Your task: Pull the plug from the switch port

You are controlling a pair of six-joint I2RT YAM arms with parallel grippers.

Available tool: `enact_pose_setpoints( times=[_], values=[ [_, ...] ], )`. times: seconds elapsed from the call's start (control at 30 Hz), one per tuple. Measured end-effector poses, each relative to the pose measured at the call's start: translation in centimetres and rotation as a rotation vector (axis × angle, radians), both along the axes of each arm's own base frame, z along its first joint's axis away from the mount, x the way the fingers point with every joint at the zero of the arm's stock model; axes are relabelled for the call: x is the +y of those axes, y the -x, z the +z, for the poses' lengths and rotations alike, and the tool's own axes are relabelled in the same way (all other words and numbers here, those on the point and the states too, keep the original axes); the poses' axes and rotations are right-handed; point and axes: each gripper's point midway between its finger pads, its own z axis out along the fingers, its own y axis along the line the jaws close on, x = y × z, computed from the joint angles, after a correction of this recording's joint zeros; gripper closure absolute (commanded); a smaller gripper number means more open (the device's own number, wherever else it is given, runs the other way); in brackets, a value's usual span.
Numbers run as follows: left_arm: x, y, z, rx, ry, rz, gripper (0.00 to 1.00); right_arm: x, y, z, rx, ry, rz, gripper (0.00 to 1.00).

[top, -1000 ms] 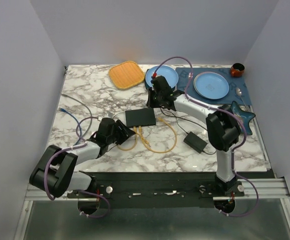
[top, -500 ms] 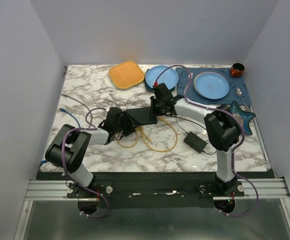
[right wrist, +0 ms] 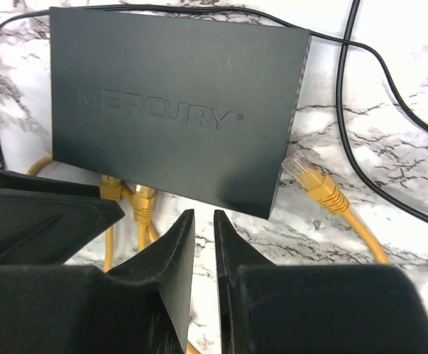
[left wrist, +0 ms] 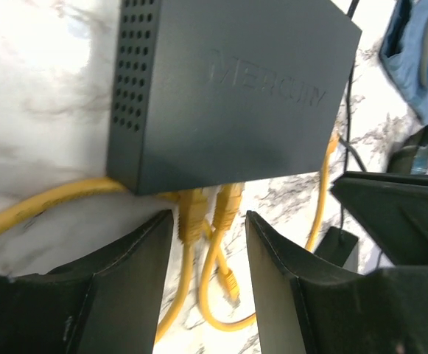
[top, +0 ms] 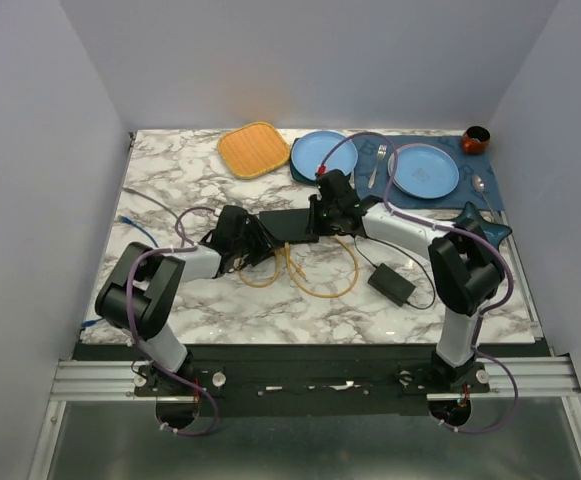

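The switch (top: 290, 225) is a flat matte-black box lying mid-table; it also shows in the left wrist view (left wrist: 221, 88) and the right wrist view (right wrist: 177, 96). Two yellow plugs (left wrist: 191, 214) sit side by side in ports on its long edge, with their cables (top: 320, 280) looping over the marble. My left gripper (left wrist: 210, 228) is open, one finger on each side of the two plugs, not touching them. My right gripper (right wrist: 204, 221) is shut on nothing, tips at the switch's port edge, right of the plugs (right wrist: 144, 203). A loose yellow plug (right wrist: 313, 183) lies by the switch's corner.
A black power brick (top: 391, 284) with a thin black cable lies to the right. Two blue plates (top: 323, 153) (top: 423, 171), an orange mat (top: 254, 149), a blue star dish (top: 480, 235) and a dark red bowl (top: 476, 139) stand behind and to the right. A blue cable (top: 135, 228) lies left.
My left gripper has swung up to the switch's port edge. My right gripper has come down onto the switch's right side. The switch has shifted slightly back and right.
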Motion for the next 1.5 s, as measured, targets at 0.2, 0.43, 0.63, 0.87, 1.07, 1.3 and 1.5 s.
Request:
enact_pose_setpoints(
  times=[0.2, 0.43, 0.63, 0.87, 1.07, 1.3, 1.5],
  values=[
    [2.1, 1.7, 0.8, 0.003, -0.091, 0.003, 0.45, -0.3, 0.5, 1.0, -0.03, -0.025, -0.002, 0.76],
    [4.9, 6.1, -0.5, 0.043, -0.153, 0.026, 0.49, -0.6, 3.9, -1.2, 0.033, -0.037, 0.036, 0.61],
    [5.9, 7.9, 0.0, 0.028, -0.156, 0.04, 0.48, 1.8, 8.0, -2.6, 0.075, -0.075, 0.139, 0.52],
    [6.4, 9.0, -0.2, 0.025, -0.149, 0.046, 0.47, 2.4, 10.0, -2.7, 0.085, -0.103, 0.18, 0.52],
    [6.5, 9.4, -0.2, 0.021, -0.138, 0.053, 0.47, 2.3, 10.8, -3.3, 0.091, -0.08, 0.184, 0.58],
    [6.6, 9.7, 0.1, 0.012, -0.134, 0.054, 0.48, 2.0, 11.3, -4.4, 0.105, -0.05, 0.179, 0.74],
    [6.9, 10.3, 1.4, -0.011, -0.123, 0.055, 0.5, 1.9, 11.6, -4.8, 0.105, -0.046, 0.174, 0.84]
  ],
)
